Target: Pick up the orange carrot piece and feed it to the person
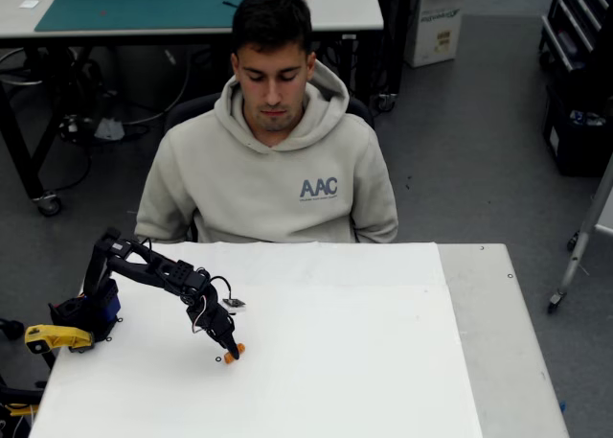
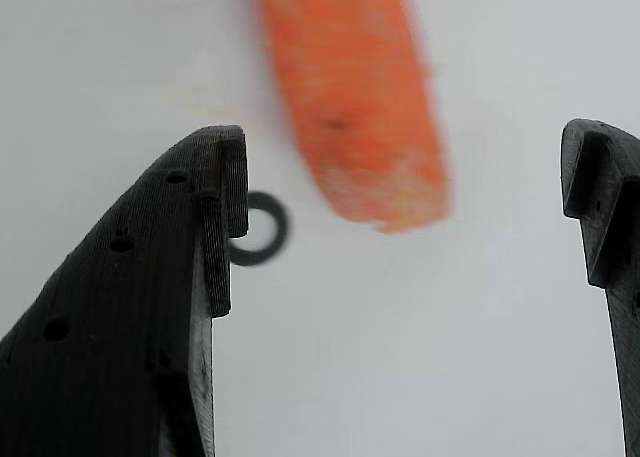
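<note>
The tool (image 2: pixel 400 217) stood spread apart just short of the carrot piece (image 2: pixel 355 97); it should advance further, straddle, then close.

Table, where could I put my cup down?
The white table is bare across its right side, from the carrot piece to the grey edge. It is crowded on the left, where the arm and its open gripper work.

Wrist view: orange carrot piece (image 2: pixel 350 107) blurred, upper end cut off by top picture edge. Both black fingers (image 2: pixel 150 317) of claw (image 2: pixel 405 207) run off the bottom edge; the right one also off the right edge. Overhead view: carrot too small for detail, partly covered by claw tip about a third of the way in from counter's (image 1: pixel 383 361) left edge.
</note>
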Tool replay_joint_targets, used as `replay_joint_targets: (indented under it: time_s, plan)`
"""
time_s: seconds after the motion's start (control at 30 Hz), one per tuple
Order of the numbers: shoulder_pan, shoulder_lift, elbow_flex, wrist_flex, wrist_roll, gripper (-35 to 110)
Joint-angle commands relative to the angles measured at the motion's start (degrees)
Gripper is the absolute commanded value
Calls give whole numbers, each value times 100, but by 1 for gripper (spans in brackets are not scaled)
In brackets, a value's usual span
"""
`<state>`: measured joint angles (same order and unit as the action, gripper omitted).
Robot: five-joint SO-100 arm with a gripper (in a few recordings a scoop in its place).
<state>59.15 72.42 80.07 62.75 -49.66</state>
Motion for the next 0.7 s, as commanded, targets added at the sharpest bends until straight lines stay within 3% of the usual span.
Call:
replay_joint_targets:
  time_s: [0.0, 0.27, 0.67]
  plan:
    - [53, 149, -246, -26, -70, 25]
    - [53, 132, -220, -26, -70, 24]
    - [132, -501, -220, -26, -53, -4]
